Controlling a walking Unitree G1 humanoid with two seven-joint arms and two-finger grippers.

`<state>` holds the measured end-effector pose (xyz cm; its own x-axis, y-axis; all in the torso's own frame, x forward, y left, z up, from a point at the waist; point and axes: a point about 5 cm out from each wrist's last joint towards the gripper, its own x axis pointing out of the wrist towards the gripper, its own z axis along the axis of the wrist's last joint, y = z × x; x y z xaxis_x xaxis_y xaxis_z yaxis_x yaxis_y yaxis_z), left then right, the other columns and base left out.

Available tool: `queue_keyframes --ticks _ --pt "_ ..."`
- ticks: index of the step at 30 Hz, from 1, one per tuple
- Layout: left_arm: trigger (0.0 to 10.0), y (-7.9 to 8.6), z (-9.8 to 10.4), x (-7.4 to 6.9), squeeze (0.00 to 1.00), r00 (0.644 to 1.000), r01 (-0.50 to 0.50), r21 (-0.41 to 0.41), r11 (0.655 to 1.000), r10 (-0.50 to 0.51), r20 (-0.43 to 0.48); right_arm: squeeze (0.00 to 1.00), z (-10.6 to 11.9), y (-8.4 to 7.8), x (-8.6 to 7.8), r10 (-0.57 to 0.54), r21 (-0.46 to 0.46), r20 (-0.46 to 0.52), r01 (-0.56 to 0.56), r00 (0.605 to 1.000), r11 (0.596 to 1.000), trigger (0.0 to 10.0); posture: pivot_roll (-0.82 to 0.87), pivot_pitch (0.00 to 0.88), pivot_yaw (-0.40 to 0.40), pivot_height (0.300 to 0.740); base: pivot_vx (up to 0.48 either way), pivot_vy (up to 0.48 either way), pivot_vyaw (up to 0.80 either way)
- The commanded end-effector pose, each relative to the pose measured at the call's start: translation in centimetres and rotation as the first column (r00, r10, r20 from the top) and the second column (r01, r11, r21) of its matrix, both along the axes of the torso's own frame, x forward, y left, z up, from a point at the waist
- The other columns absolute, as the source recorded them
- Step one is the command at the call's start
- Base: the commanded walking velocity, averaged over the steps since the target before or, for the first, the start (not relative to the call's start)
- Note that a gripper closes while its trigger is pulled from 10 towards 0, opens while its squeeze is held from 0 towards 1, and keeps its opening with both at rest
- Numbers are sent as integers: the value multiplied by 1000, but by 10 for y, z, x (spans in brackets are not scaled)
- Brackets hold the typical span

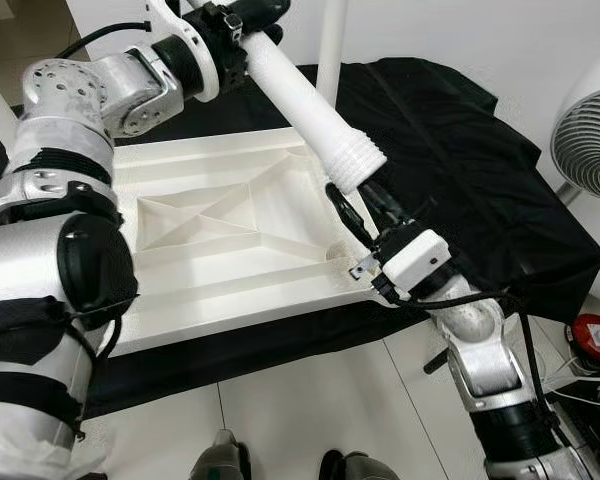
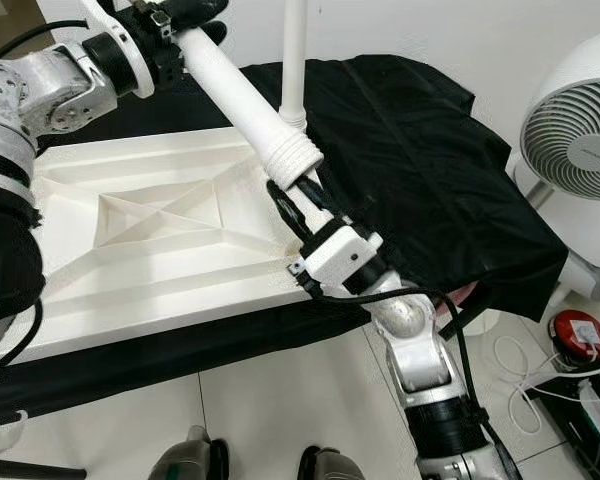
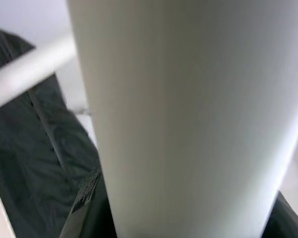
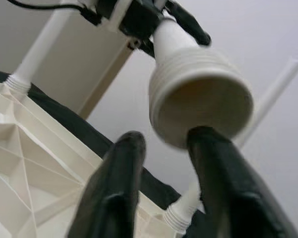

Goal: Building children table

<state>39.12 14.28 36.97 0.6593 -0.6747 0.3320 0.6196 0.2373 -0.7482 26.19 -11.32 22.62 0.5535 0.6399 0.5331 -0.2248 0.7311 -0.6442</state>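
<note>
The white plastic table top (image 1: 220, 240) lies upside down on a black cloth (image 1: 460, 160), its smooth underside crossed by raised ribs. A round white leg (image 1: 310, 105) with a ridged, screw-like end hangs tilted above its near right corner. The left gripper (image 1: 225, 20) pinches the leg's upper part. The right gripper (image 2: 290, 205) sits just under the ridged end, fingers (image 4: 114, 183) spread apart. Another leg (image 2: 294, 60) stands upright behind. A white fan (image 2: 580, 130) stands nearby.

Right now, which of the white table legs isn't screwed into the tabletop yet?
The leg held slanting in the left gripper, its threaded end in the air. Two other legs stand upright in the tabletop.
</note>
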Motion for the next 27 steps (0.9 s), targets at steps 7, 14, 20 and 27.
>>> queue_keyframes --ticks 7,14,20,27 --pt "10000 3 21 -9 0 978 149 -145 978 -123 171 1000 -9 -1 -11 -74 82 57 69 996 994 10000 -24 69 47 740 0 0 0" --pt "10000 5 19 -6 0 972 89 -42 995 -78 220 0 -20 -2 -16 -135 127 10 132 991 983 10000 -29 62 50 740 0 0 0" --pt "10000 4 14 -3 0 965 33 32 999 -40 257 0 -18 -10 -8 -142 206 -94 159 985 966 10000 -32 64 46 740 0 0 0" --pt "10000 2 0 8 0 926 -153 153 976 87 368 0 -7 -17 13 -85 330 -285 181 955 927 10000 -47 33 29 740 0 0 0"
